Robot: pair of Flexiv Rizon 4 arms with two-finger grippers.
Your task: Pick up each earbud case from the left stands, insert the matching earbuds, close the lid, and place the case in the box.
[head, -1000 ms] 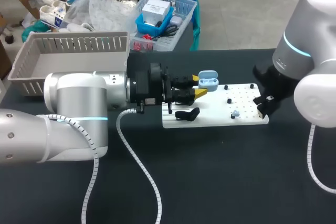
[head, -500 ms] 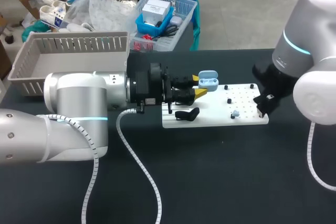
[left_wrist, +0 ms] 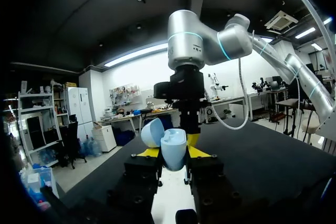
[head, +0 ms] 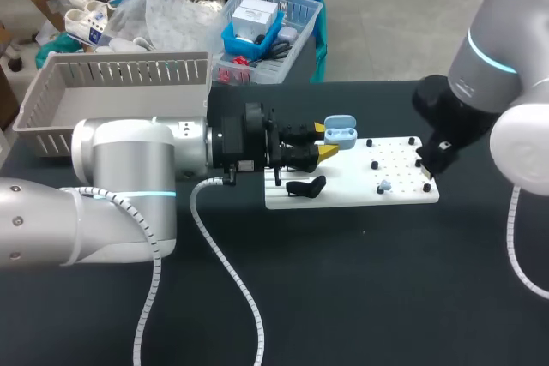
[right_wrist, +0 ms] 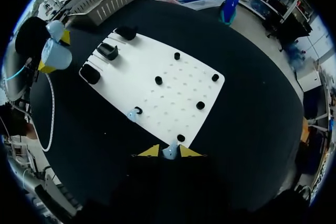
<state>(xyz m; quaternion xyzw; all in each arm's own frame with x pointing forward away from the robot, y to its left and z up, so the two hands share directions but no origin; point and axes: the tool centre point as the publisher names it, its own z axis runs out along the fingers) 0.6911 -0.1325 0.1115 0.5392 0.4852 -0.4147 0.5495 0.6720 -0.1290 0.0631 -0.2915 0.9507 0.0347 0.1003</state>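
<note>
**Step in hand:** inserting the earbuds.

**Left arm:** my left fingers (left_wrist: 173,153) are clamped on the light blue plastic earbud case (left_wrist: 174,147). The case is held off the black desk (head: 343,280) with its lid open, over the left end of the white perforated board (head: 352,179).

**Right arm:** my right fingers (right_wrist: 168,151) are pinched on a small light blue earbud (right_wrist: 169,154). They are at the board's right end, well apart from the case.

**Outstanding item:** a second light blue earbud (right_wrist: 132,114) sits on the board beside a black peg.

**Progress, as judged:** early. The case is not yet filled, closed or placed in the grey slatted plastic box (head: 129,70).

**Next move calls for:**
- carrying the held earbud across the board to the open case;
- lining it up with its matching socket;
- seating it fully before letting go, while the left fingers keep the case steady.
</note>
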